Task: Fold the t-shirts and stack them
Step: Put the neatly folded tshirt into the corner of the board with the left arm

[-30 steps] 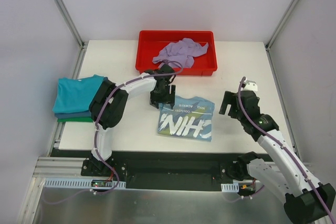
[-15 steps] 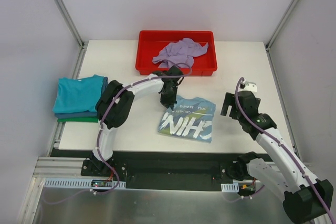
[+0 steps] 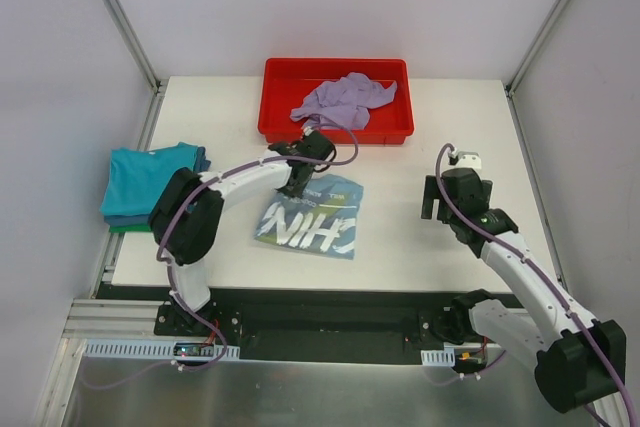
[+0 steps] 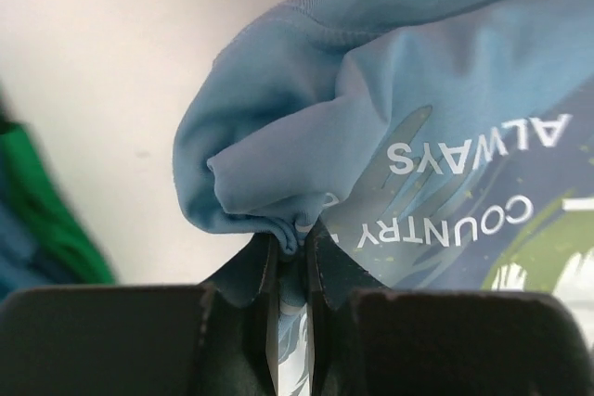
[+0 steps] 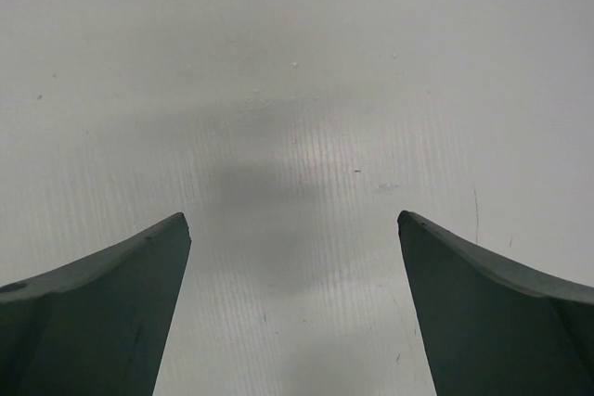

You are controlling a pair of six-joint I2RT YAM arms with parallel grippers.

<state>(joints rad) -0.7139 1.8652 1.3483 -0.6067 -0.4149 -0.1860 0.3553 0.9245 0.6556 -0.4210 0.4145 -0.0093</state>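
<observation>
A folded light blue t-shirt [image 3: 310, 217] with white lettering lies mid-table, and my left gripper [image 3: 297, 187] is shut on its far left corner. In the left wrist view the blue cloth [image 4: 371, 127] bunches up between the closed fingers of the left gripper [image 4: 292, 248]. A stack of folded t-shirts [image 3: 150, 179], teal on top with blue and green below, sits at the table's left edge. A lavender t-shirt [image 3: 345, 100] lies crumpled in the red tray [image 3: 280, 117]. My right gripper [image 3: 455, 194] hovers open over bare table at the right; in its wrist view the right gripper [image 5: 294, 220] holds nothing.
The red tray stands at the back centre of the white table [image 3: 440, 127]. Metal frame posts [image 3: 125, 17] rise at the table's back corners. The green edge of the stack [image 4: 42, 210] shows at the left of the left wrist view.
My left gripper has closed on the light blue shirt's corner and dragged the shirt leftwards across the table. The right arm has shifted slightly towards the centre, still open.
</observation>
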